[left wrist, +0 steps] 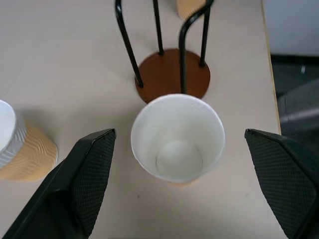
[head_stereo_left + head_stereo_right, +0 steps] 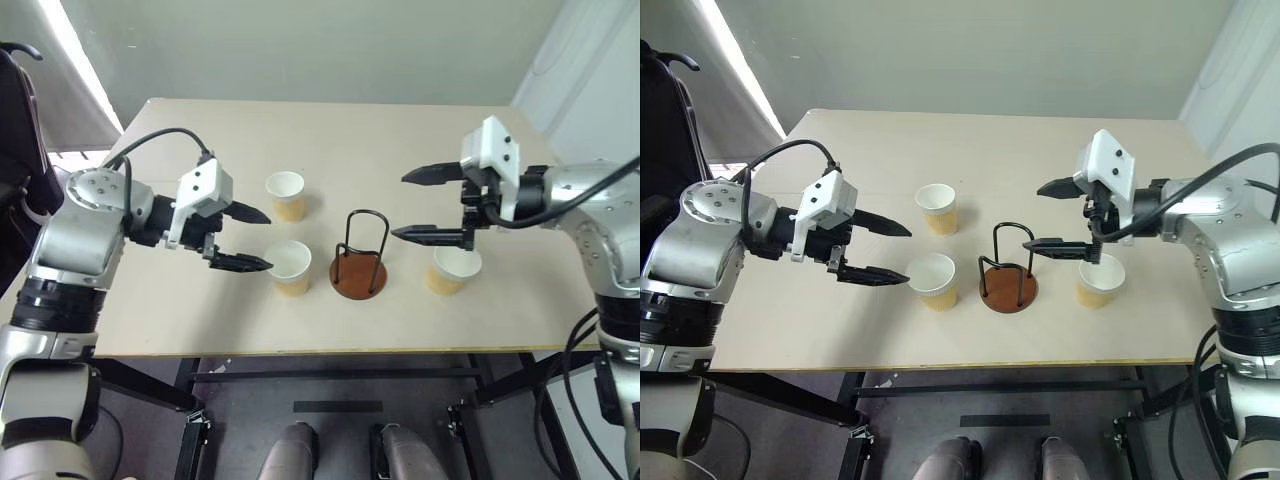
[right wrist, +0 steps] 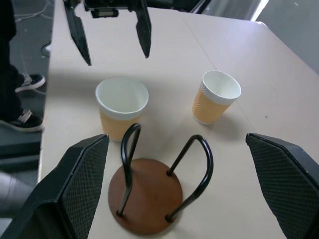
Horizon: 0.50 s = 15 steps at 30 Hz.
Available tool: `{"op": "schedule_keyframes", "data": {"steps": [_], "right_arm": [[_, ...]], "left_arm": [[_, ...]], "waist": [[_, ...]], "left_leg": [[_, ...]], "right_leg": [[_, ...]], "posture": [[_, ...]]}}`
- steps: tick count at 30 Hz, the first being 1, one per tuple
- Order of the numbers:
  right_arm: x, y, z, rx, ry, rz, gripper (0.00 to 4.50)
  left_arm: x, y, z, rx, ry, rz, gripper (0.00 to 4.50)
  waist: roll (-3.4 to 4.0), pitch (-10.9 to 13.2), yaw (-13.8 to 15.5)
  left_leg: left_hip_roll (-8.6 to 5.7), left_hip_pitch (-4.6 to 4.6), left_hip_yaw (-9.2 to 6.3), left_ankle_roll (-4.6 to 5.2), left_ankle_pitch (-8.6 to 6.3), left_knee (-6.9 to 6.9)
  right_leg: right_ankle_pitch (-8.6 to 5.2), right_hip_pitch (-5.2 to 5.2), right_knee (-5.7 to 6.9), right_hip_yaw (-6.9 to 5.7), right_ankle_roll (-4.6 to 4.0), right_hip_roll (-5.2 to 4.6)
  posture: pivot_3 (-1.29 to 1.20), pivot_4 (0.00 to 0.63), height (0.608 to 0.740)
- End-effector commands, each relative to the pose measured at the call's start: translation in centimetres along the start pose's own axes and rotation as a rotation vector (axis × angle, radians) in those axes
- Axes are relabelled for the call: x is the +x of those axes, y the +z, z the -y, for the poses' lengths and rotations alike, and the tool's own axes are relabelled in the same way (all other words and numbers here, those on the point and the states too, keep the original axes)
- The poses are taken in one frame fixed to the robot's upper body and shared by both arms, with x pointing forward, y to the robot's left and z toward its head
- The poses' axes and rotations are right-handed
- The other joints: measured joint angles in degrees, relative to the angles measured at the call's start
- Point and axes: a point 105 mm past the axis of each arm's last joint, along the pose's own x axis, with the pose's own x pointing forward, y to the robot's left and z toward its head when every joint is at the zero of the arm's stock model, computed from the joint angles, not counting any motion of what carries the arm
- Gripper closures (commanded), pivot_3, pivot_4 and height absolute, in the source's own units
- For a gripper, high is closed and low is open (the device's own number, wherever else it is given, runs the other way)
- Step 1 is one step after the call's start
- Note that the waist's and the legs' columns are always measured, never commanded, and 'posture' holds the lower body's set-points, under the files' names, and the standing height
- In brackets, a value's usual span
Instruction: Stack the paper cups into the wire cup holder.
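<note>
Three tan paper cups stand upright on the table: one [image 2: 286, 195] toward the back left, one [image 2: 291, 267] just left of the wire cup holder [image 2: 359, 262], and one [image 2: 454, 270] to its right. The holder, a brown disc with black wire loops, is empty. My left gripper [image 2: 268, 240] is open, level with the middle cup [image 1: 177, 139], its fingers pointing at it from the left without touching. My right gripper [image 2: 399, 206] is open in the air, above the gap between the holder and the right cup. The right wrist view shows the holder [image 3: 149, 194] and the two left cups.
The beige table [image 2: 200, 310] has its front edge close below the cups and holder. A person's legs and sneakers [image 3: 22, 119] are on the floor beyond the table's left side. A wall runs behind the table.
</note>
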Motion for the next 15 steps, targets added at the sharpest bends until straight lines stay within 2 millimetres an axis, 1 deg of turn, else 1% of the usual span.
{"op": "schedule_keyframes", "data": {"steps": [1,3,6,7,10,15], "right_arm": [[-1.4,1.5,-0.5,-0.068,0.024,0.009,0.04],[-1.7,1.4,-0.6,-0.067,0.03,-0.004,0.04],[-2.3,1.7,-0.8,-0.059,0.043,-0.01,0.04],[-2.5,1.8,-1.0,-0.056,0.051,-0.004,0.04],[-2.8,2.4,-1.5,-0.065,0.081,0.016,0.04],[-3.1,2.5,-1.7,-0.072,0.093,0.005,0.04]], "left_arm": [[-0.5,1.7,-0.2,0.105,-0.013,-0.017,0.04],[-0.3,2.2,-0.1,0.131,-0.032,-0.02,0.04],[0.3,3.8,0.6,0.212,-0.1,-0.013,0.04],[0.4,4.1,0.9,0.231,-0.118,-0.017,0.04],[0.7,3.4,1.2,0.288,-0.143,-0.091,0.04],[1.1,2.1,0.4,0.33,-0.134,-0.171,0.04]], "waist": [[0.0,0.0,-0.01],[-0.01,0.0,-0.05],[-0.01,0.0,0.01],[0.0,0.0,0.0],[0.0,0.0,-0.04],[0.0,0.0,-0.06]], "left_leg": [[0.0,-0.02,0.0,0.0,0.0,0.0],[0.0,-0.01,0.0,0.0,0.0,0.0],[0.0,-0.02,0.0,0.01,0.0,0.01],[0.0,-0.01,0.0,0.01,-0.01,0.0],[0.0,-0.02,0.01,0.02,-0.02,0.0],[0.02,0.01,0.0,0.03,-0.01,0.0]], "right_leg": [[0.0,0.0,0.0,0.0,0.0,0.0],[0.0,0.0,0.0,0.01,0.0,0.0],[0.0,-0.01,0.01,0.01,0.0,0.0],[0.0,0.0,0.0,0.01,0.0,0.0],[-0.01,-0.01,-0.01,0.01,0.01,0.0],[-0.01,0.0,0.01,0.02,0.03,0.0]], "posture": [[0.0,0.15,0.74],[0.0,0.15,0.74],[0.0,0.15,0.74],[0.0,0.15,0.74],[0.0,0.15,0.74],[0.0,0.15,0.74]]}}
